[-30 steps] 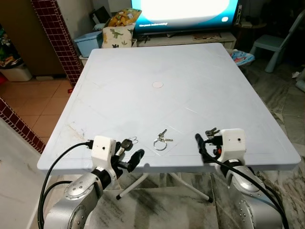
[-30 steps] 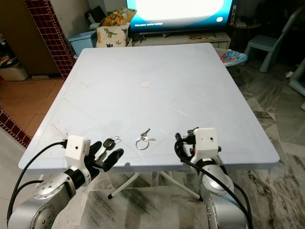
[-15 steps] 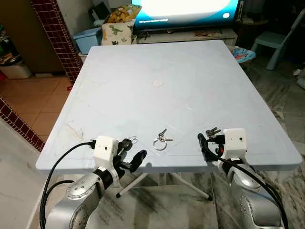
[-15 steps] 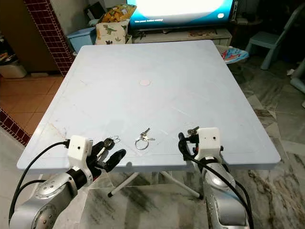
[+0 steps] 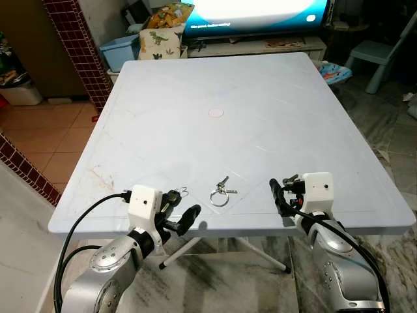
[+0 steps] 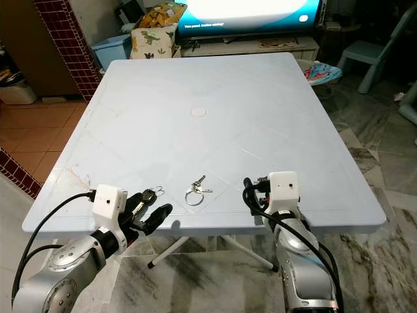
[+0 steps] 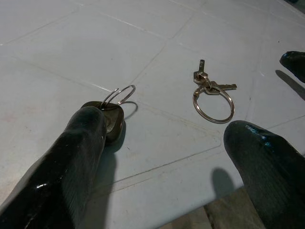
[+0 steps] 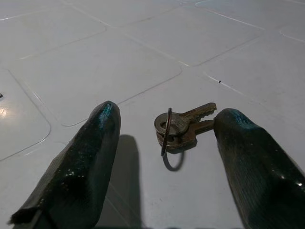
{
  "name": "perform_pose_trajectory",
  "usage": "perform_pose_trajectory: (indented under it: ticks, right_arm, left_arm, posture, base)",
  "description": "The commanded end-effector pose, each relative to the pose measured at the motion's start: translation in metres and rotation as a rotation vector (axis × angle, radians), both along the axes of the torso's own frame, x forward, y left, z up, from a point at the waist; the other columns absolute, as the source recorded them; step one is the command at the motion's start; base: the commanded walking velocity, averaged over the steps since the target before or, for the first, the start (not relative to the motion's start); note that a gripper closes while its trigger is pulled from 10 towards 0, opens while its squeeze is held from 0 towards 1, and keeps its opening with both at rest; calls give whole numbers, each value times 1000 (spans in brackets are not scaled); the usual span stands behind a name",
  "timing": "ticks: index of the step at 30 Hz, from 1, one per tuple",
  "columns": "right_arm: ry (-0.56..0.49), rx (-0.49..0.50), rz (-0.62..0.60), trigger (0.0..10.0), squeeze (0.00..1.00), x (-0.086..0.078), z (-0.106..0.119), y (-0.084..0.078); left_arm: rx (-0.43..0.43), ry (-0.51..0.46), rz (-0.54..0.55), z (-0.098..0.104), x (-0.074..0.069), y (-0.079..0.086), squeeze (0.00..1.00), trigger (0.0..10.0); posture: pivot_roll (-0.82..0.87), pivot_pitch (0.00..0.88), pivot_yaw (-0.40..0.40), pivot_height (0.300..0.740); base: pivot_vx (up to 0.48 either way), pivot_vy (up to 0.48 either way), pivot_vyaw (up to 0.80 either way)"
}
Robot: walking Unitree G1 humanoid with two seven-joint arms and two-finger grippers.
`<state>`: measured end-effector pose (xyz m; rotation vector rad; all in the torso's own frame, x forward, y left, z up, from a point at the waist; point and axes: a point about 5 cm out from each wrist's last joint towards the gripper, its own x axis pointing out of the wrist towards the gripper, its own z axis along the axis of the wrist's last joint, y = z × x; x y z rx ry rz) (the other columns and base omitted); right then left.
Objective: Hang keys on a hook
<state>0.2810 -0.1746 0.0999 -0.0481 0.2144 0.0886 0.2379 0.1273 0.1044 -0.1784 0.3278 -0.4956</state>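
Note:
Three key sets lie near the front edge of the white table (image 5: 215,78). A black-headed key with a thin ring (image 7: 112,117) lies at the tip of one left finger (image 7: 71,162). My left gripper (image 5: 181,207) stands open at the table's edge. A big ring with small keys (image 5: 220,192) lies in the middle, also seen as the ring of keys (image 7: 212,95). Two brass keys on a ring (image 8: 180,129) lie between the spread fingers of my open right gripper (image 8: 167,112), untouched. From the head, the right gripper (image 5: 285,189) partly hides them.
The table's front edge runs just under both wrists, with folding legs (image 5: 195,251) below. Behind the table are a lit screen (image 5: 260,10), a dinosaur cushion (image 5: 161,36), a blue bin (image 5: 120,52) and a blue child's chair (image 5: 384,55). A brick column (image 5: 75,45) stands at the left.
The head view has shifted a little. The right gripper has edged slightly further over its keys. The left gripper and all keys keep their places.

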Motion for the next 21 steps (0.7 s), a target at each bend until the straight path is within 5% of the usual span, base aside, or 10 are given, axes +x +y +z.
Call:
perform_pose_trajectory:
  ticks: [1, 9, 10, 13, 15, 21]
  right_arm:
    - [-8, 8, 5, 10000, 0, 2, 2, 0]
    - [-22, 26, 5, 10000, 0, 3, 1, 0]
    - [-27, 27, 5, 4706, 0, 3, 2, 1]
    - [-29, 27, 4, 3451, 0, 3, 3, 1]
    - [-28, 30, 4, 157, 0, 3, 2, 1]
    - [-25, 30, 4, 0, 0, 1, 1, 2]
  left_arm:
    - [13, -8, -12, 2, 0, 1, 0, 10000]
    - [12, -8, -11, 2, 0, 0, 0, 10000]
    - [12, -8, -12, 2, 0, 0, 0, 10000]
    - [13, -8, -14, 2, 0, -1, 0, 10000]
    - [13, -9, -14, 2, 0, -1, 0, 10000]
    - [12, -10, -12, 1, 0, -2, 0, 10000]
  posture:
    - [-40, 98, 84, 740]
    - [-40, 97, 83, 740]
    - [-40, 97, 83, 740]
    - [-41, 93, 82, 740]
    - [-40, 92, 80, 740]
    - [-40, 92, 80, 740]
  base:
    - [0, 0, 0]
    - [0, 0, 0]
    - [0, 0, 0]
    - [0, 0, 0]
    - [0, 0, 0]
    - [0, 0, 0]
